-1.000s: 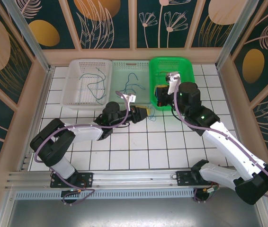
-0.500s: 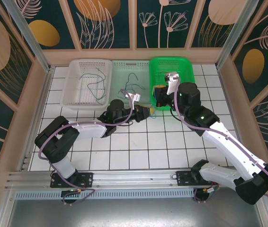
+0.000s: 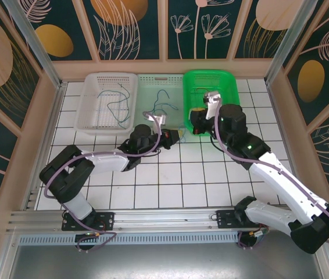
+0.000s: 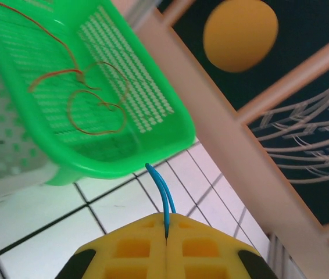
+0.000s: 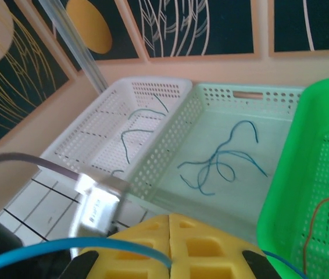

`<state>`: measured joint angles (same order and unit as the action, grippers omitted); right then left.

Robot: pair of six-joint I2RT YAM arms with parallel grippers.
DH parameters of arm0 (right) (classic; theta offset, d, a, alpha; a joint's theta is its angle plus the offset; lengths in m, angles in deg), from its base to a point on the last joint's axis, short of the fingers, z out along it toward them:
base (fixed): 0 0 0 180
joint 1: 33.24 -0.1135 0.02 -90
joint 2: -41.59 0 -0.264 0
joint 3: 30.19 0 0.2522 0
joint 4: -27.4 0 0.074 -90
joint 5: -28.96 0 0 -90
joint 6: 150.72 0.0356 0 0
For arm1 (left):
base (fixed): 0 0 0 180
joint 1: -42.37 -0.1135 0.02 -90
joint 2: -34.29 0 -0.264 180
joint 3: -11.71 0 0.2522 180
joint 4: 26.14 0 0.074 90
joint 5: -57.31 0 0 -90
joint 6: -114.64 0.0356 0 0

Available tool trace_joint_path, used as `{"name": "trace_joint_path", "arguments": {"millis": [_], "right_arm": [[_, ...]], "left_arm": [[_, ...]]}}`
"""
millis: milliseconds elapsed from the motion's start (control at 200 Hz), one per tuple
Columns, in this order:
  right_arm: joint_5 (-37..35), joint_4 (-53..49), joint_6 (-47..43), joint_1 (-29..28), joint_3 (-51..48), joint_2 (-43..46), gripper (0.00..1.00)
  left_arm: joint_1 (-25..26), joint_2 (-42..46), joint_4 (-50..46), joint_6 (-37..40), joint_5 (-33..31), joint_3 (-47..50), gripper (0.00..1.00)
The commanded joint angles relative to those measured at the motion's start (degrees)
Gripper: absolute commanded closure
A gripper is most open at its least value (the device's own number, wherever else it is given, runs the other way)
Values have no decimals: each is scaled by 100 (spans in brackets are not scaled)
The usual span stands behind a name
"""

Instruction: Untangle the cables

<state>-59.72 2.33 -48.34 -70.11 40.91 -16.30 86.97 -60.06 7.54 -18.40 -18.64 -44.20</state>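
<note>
One blue cable (clamped in left jaws); white tag, print blurred.

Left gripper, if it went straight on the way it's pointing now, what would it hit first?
Probably the near wall of the green basket, just beyond the blue cable pinched in the left gripper. Depth is unclear, so it might graze the corner instead.

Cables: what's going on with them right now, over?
Left gripper shut on blue cable. Right gripper shut on same cable. Red cable lies in green basket, rim close ahead of left gripper.
</note>
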Motion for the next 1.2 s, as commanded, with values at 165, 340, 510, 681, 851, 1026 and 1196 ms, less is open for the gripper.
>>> {"name": "trace_joint_path", "arguments": {"millis": [165, 340, 510, 681, 851, 1026, 1196], "right_arm": [[-761, -559, 107, 20, -753, 348, 100], [-980, -642, 137, 130, -1052, 340, 100], [-1224, -863, 124, 336, -1257, 390, 100], [-1330, -1021, 180, 768, -1486, 531, 100], [-1397, -1125, 155, 1180, -1587, 614, 100], [-1475, -1135, 84, 1260, -1583, 595, 100], [-1594, -1160, 90, 1322, -1452, 595, 100]], "left_arm": [[4, 1102, 169, -192, -2422, 598, 100], [-12, 1573, 109, 5, -3066, 603, 100], [-28, 1901, 44, 85, -3497, 724, 100], [-55, 2261, 40, 174, -3844, 956, 100], [-89, 2587, -287, 394, -4078, 1040, 100], [-127, 2815, -576, 610, -4265, 1092, 100], [-140, 2720, -1317, 1382, -3786, 735, 80]]}}
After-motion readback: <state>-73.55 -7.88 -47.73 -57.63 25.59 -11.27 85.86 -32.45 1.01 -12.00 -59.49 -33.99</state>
